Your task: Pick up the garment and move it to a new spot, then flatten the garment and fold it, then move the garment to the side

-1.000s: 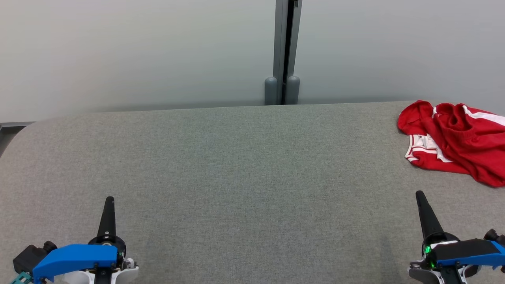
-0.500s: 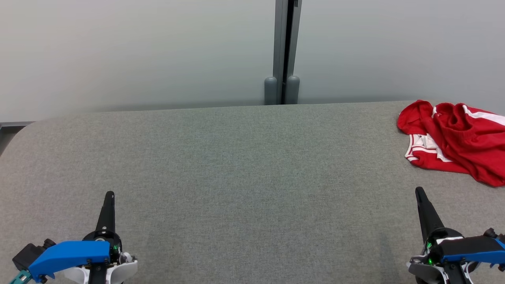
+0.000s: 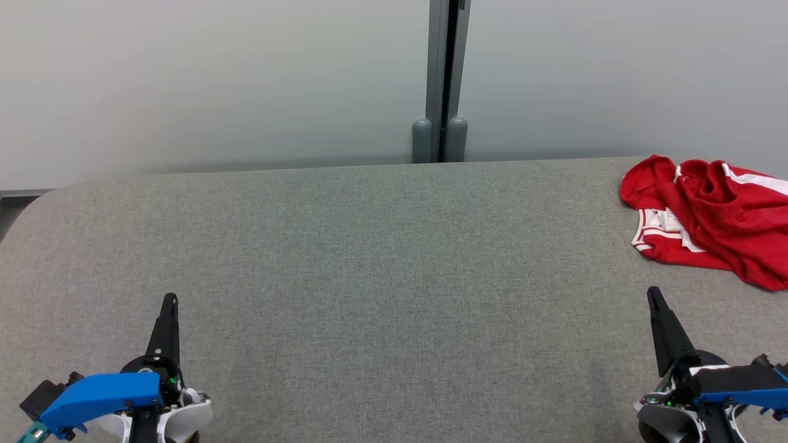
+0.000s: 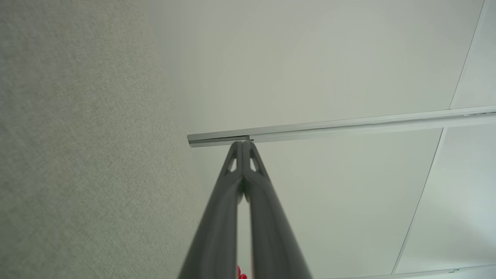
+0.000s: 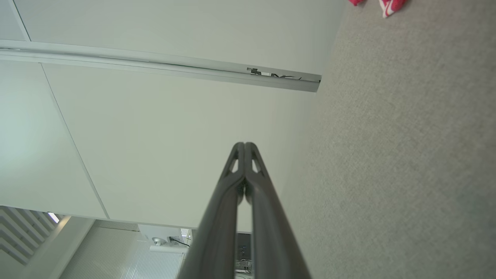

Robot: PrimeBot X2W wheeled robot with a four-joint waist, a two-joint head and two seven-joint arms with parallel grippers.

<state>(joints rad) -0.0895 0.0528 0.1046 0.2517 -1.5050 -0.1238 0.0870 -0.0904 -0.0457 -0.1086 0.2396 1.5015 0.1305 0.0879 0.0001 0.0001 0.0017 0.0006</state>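
Head view: a crumpled red garment (image 3: 714,212) with white trim lies at the far right of the grey bench (image 3: 394,258), well apart from both arms. The left end effector (image 3: 170,301) and right end effector (image 3: 652,293) point up from the lower corners, each clenched on nothing (its fingers form one dark spike). Left wrist view: fingertips meet, with the bench alongside. Right wrist view: fingertips meet too, and a scrap of the garment shows at the top edge.

A red garment (image 3: 714,215) with white stripes along its edges is seen crumpled in a loose heap, not spread flat, on the grey cloth-covered surface (image 3: 369,246), near its far right corner, and is partly cut by the right border of the head view.
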